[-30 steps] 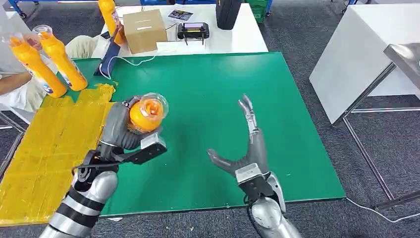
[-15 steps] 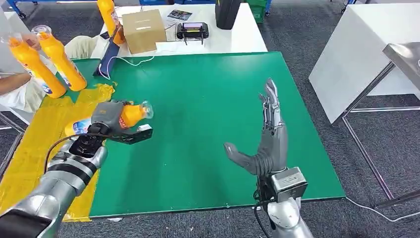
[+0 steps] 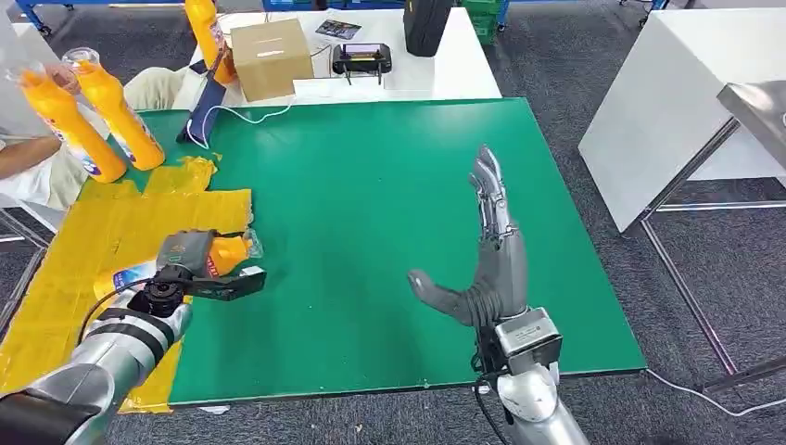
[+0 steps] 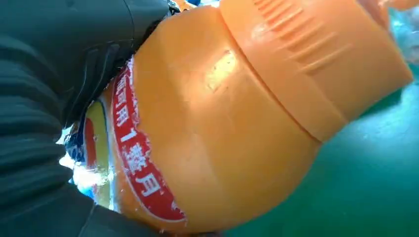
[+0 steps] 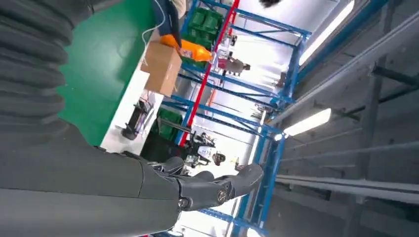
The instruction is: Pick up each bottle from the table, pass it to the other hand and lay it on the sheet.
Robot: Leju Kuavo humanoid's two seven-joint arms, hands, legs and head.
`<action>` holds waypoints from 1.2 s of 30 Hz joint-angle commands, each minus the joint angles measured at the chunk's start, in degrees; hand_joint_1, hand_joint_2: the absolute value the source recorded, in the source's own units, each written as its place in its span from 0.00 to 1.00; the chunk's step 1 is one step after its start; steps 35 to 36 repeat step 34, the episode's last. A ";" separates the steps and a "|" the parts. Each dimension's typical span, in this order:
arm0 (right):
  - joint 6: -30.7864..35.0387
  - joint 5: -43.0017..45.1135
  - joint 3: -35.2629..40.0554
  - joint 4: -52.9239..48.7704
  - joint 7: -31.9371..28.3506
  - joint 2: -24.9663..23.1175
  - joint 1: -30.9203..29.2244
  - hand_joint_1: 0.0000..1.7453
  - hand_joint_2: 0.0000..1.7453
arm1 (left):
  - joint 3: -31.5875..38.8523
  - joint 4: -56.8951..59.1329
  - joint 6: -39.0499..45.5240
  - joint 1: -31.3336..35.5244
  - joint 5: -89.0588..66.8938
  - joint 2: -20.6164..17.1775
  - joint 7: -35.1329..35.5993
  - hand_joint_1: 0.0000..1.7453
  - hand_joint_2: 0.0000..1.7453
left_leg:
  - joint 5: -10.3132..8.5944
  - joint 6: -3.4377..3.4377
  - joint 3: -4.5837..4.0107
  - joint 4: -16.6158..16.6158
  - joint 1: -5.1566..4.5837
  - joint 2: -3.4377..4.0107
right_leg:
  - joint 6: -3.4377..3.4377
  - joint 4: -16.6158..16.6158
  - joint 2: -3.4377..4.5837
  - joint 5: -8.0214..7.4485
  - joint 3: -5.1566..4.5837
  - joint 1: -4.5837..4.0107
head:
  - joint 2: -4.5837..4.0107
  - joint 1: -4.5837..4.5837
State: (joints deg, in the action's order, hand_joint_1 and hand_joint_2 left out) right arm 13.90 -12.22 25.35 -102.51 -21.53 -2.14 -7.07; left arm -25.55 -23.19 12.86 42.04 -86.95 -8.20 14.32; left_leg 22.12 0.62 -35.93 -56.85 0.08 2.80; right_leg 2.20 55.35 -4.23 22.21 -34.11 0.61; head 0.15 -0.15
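The left hand [image 3: 188,255] grips an orange bottle [image 3: 222,254] on its side, low over the inner edge of the yellow sheet [image 3: 102,250], with the cap end reaching past that edge toward the green mat [image 3: 389,185] on the desk. The likeliest fault, as I judge it, is the bottle landing half off the sheet or rolling onto the mat once let go, since it is round and lies right at the edge; a quick release from any height would add to that. The right hand [image 3: 487,264] holds nothing, fingers spread and pointing away from the robot, well apart from the sheet. Against the frame a second earlier, the bottle has gone from upright above the mat to lying low at the sheet, and the right hand has risen a little.
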 commanded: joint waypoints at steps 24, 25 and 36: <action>1.70 -8.39 -2.44 2.59 -3.04 2.61 13.46 0.00 1.00 | 1.37 -43.42 23.58 -24.49 19.52 4.36 -12.65 0.00 1.00 | 0.00 -0.02 0.17 0.14 -0.01 -0.36 | 0.00 -0.11 -0.02 0.15 0.21 0.07 | 0.00 -0.02; 1.56 -8.53 -2.57 2.07 -3.16 2.65 14.02 0.00 1.00 | 2.13 -44.75 22.88 -25.48 18.51 4.89 -12.86 0.00 1.00 | -0.01 -0.02 0.10 0.14 -0.06 -0.26 | 0.01 -0.09 -0.02 0.11 0.08 0.10 | 0.00 0.00; 3.26 -3.34 -7.48 0.82 -1.09 1.26 23.05 0.00 1.00 | 3.52 -68.04 3.15 -50.74 55.32 5.99 -34.35 0.00 1.00 | 0.76 0.00 0.45 0.09 -0.22 0.24 | 0.17 -0.10 0.70 0.46 0.30 0.27 | 0.00 -0.02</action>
